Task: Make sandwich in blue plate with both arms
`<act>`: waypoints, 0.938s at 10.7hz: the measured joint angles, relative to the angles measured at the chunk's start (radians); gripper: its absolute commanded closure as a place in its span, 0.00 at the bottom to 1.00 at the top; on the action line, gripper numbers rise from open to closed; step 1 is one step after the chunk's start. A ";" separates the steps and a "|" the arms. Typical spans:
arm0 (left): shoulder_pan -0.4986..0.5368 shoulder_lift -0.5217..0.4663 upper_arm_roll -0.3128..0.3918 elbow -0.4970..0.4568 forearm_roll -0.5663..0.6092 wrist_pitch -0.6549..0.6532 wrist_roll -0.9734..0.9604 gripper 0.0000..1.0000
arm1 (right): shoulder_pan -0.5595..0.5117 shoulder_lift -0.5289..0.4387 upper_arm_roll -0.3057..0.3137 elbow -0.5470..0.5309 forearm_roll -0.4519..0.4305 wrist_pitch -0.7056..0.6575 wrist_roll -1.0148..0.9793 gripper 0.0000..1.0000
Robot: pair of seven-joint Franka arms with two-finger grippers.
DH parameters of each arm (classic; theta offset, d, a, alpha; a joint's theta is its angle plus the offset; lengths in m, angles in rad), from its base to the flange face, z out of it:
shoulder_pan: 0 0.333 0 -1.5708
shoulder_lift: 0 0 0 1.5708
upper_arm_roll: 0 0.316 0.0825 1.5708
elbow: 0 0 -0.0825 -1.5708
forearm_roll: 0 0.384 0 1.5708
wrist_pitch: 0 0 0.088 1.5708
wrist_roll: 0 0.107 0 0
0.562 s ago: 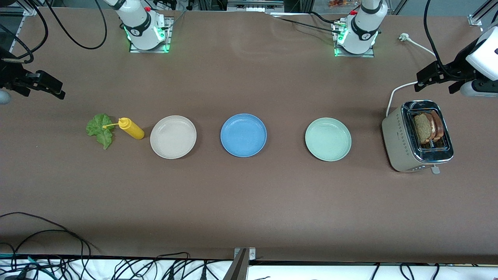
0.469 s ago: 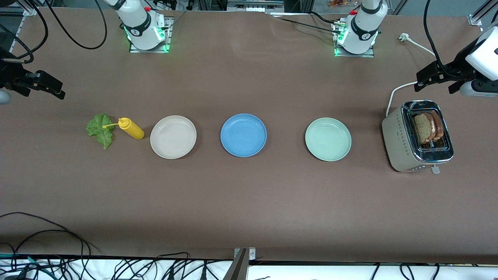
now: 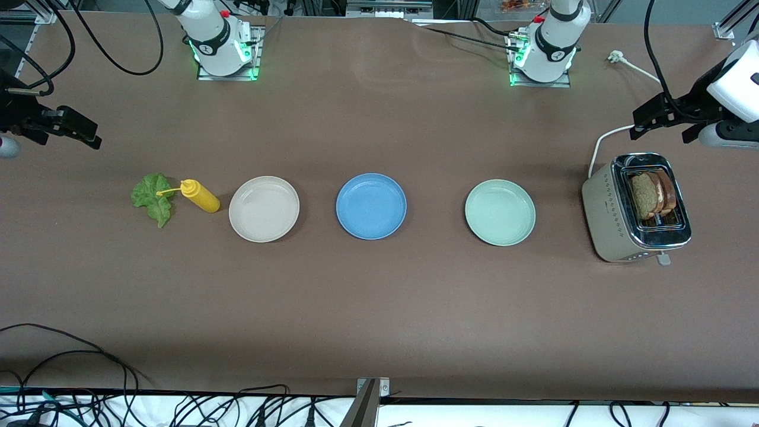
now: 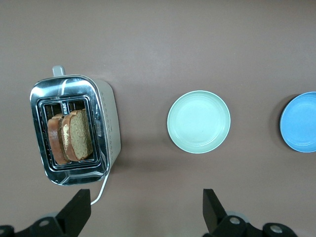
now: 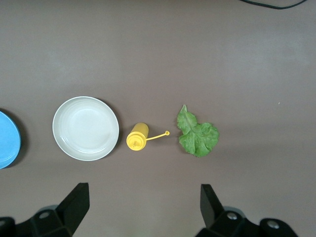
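Observation:
The blue plate (image 3: 371, 206) stands empty at the middle of the table, and shows at the edge of both wrist views (image 4: 301, 122) (image 5: 7, 139). The sandwich's parts lie apart. Two brown toast slices (image 3: 651, 194) (image 4: 69, 136) stand in a toaster at the left arm's end. A green lettuce leaf (image 3: 153, 197) (image 5: 197, 136) lies flat at the right arm's end. My left gripper (image 3: 659, 131) (image 4: 147, 210) hangs open and empty over the table beside the toaster. My right gripper (image 3: 70, 139) (image 5: 144, 205) hangs open and empty over bare table beside the lettuce.
A silver toaster (image 3: 611, 213) with a white cord (image 3: 605, 142) holds the toast. A pale green plate (image 3: 500, 212) sits between the toaster and the blue plate. A beige-white plate (image 3: 264, 209) and a yellow squeeze bottle (image 3: 200, 196) sit between the blue plate and the lettuce.
Both grippers have drifted only very slightly. Nothing on the table has moved.

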 measured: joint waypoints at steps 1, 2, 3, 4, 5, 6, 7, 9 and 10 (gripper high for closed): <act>0.000 0.000 0.000 0.000 0.000 0.000 0.000 0.00 | 0.000 0.000 0.000 0.000 0.000 0.000 0.000 0.00; 0.000 0.000 0.000 0.000 0.000 0.000 0.000 0.00 | 0.000 0.000 0.000 0.000 0.000 0.000 0.000 0.00; 0.001 0.000 0.000 0.000 0.000 0.000 0.000 0.00 | 0.000 0.000 0.000 0.000 0.000 -0.001 0.000 0.00; 0.001 0.000 0.000 0.000 0.000 0.000 0.000 0.00 | 0.000 0.000 0.000 0.000 0.000 -0.001 0.001 0.00; 0.001 0.000 0.000 0.000 0.000 0.000 0.000 0.00 | 0.000 0.000 0.000 0.000 0.000 -0.001 0.001 0.00; 0.003 0.000 0.000 0.000 0.000 0.004 0.000 0.00 | 0.000 0.000 0.000 0.000 0.000 -0.001 0.001 0.00; 0.006 0.000 0.000 0.000 0.000 0.006 0.000 0.00 | 0.000 0.000 0.000 0.000 0.000 -0.001 0.001 0.00; 0.011 0.000 0.000 0.000 0.000 0.009 0.000 0.00 | 0.000 0.000 0.000 0.000 0.000 -0.001 0.001 0.00; 0.012 0.000 0.000 0.000 0.000 0.009 0.000 0.00 | 0.000 0.000 0.000 0.000 0.000 -0.001 0.001 0.00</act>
